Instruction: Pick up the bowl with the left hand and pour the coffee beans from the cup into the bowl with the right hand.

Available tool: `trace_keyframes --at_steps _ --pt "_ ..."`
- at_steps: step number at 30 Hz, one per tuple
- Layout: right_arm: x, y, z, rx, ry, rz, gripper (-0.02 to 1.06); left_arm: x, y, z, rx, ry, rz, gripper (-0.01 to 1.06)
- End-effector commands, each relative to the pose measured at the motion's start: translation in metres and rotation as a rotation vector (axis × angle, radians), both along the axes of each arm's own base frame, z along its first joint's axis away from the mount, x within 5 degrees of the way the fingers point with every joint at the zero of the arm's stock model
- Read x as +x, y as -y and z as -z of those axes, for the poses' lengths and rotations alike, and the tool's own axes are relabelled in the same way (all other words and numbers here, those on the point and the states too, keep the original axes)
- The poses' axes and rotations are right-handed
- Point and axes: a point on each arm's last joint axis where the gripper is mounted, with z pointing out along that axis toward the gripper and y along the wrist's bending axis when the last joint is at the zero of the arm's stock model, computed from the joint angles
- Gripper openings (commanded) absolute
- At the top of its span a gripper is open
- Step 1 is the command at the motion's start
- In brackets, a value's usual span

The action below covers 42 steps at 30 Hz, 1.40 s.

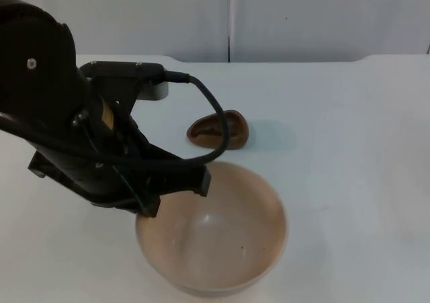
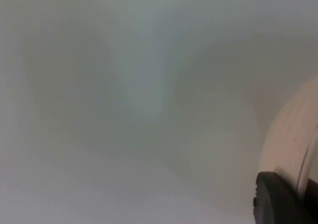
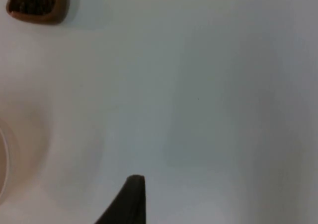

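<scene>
left gripper [image 1: 176,194]: I see it clamped on bowl [image 1: 222,249] rim
cup [image 1: 218,130]: behind bowl, on table [image 1: 349,155]
right gripper [image 3: 130,199]: open

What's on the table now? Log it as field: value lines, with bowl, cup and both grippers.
bowl: tan bowl, near edge of the white table, inside looks empty
cup: brown cup beyond the bowl, apart from it, dark beans inside
left gripper: left gripper at the bowl's rim on the left arm's side
right gripper: right gripper over bare table, away from the cup
</scene>
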Motion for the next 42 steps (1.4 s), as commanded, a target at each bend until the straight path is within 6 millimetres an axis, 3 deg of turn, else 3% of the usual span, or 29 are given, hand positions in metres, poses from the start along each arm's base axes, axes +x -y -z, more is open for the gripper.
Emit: trace_keyframes --at_steps 1,18,22,23,28,29,32,33,37,38,42 --pt "0.009 0.000 0.002 -0.004 -0.001 -0.004 1.05 -0.001 -0.001 -0.002 -0.004 -0.003 -0.011 0.00" --pt "0.075 -0.008 0.002 0.010 -0.043 0.004 1.05 -0.003 -0.001 -0.002 -0.032 -0.041 -0.104 0.00" --pt "0.098 -0.041 0.007 0.011 -0.051 -0.077 1.05 -0.003 -0.002 0.000 -0.026 -0.052 -0.111 0.00" --pt "0.098 -0.041 0.007 0.011 -0.051 -0.077 1.05 -0.003 -0.002 0.000 -0.026 -0.052 -0.111 0.00" --pt "0.128 -0.096 0.017 -0.057 -0.064 -0.125 1.03 -0.003 -0.002 0.002 -0.028 -0.061 -0.135 0.00" --pt "0.128 -0.096 0.017 -0.057 -0.064 -0.125 1.03 -0.003 -0.002 0.002 -0.028 -0.061 -0.135 0.00" --pt "0.149 -0.140 0.030 -0.077 -0.074 -0.171 1.03 -0.003 -0.002 0.002 -0.024 -0.057 -0.148 0.00" --pt "0.149 -0.140 0.030 -0.077 -0.074 -0.171 1.03 -0.003 -0.002 0.002 -0.024 -0.057 -0.148 0.00" --pt "0.169 -0.186 0.049 -0.097 -0.109 -0.222 1.02 -0.002 -0.004 0.002 -0.011 -0.051 -0.165 0.00" --pt "0.169 -0.186 0.049 -0.097 -0.109 -0.222 1.02 -0.002 -0.004 0.002 -0.011 -0.051 -0.165 0.00" --pt "0.189 -0.219 0.072 -0.151 -0.160 -0.212 1.02 -0.002 -0.004 0.002 -0.009 -0.051 -0.167 0.00"
